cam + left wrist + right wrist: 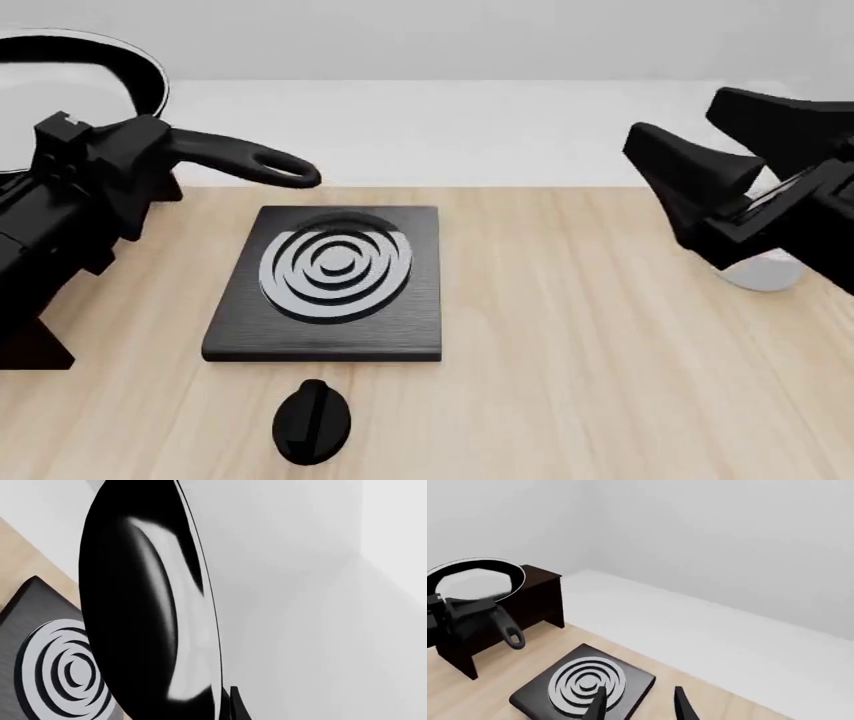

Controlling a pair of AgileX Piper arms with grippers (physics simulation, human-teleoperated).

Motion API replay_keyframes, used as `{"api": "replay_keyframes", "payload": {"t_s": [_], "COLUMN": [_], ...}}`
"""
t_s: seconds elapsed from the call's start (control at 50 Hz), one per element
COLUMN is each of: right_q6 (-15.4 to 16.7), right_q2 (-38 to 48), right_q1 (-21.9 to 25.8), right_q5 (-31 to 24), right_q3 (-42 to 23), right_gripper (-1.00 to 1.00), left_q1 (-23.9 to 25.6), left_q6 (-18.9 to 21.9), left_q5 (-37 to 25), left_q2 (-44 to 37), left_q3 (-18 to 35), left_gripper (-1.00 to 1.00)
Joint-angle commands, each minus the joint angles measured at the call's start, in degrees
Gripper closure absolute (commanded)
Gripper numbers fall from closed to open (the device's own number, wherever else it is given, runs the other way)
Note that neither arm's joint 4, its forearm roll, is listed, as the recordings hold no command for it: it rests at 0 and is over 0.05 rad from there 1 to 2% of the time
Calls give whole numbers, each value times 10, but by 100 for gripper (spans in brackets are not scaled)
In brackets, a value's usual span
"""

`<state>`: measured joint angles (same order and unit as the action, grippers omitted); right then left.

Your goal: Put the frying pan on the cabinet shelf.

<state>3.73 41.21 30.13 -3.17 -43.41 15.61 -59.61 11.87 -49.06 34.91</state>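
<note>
The frying pan (83,62) is black with a shiny pale inside and is lifted at the far left. My left gripper (144,150) is shut on its long handle, whose holed end (274,167) sticks out to the right. In the right wrist view the pan (477,580) hangs over the top of the dark brown cabinet (540,600). The pan's body (147,610) covers a tall band of the left wrist view. My right gripper (639,705) is open and empty, raised at the right (674,118), far from the pan.
A square black hob (334,280) with grey rings lies mid-table, with a black knob (314,420) in front of it. A white object (767,272) shows partly under my right gripper. A dark cabinet foot (34,348) stands at the left edge.
</note>
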Motion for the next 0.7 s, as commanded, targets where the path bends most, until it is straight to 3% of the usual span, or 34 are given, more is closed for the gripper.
{"api": "replay_keyframes", "payload": {"t_s": [0.02,0.1,0.28,0.36,0.7], "right_q6": [-9,-8,-15,-14,-26], "right_q2": [-92,-91,-79,-76,-85], "right_q1": [-70,-64,-57,-56,-56], "right_q5": [-19,-11,-3,-3,-7], "right_q3": [86,113,116,116,129], "right_gripper": [-100,-100,-100,-100,-100], "left_q1": [-36,-52,-90,-108,-171], "left_q6": [-12,-55,-35,-68,-64], "left_q5": [27,58,55,81,100], "left_q2": [-19,-55,-124,-163,-244], "left_q3": [17,26,87,92,149], "left_gripper": [100,100,100,100,100]}}
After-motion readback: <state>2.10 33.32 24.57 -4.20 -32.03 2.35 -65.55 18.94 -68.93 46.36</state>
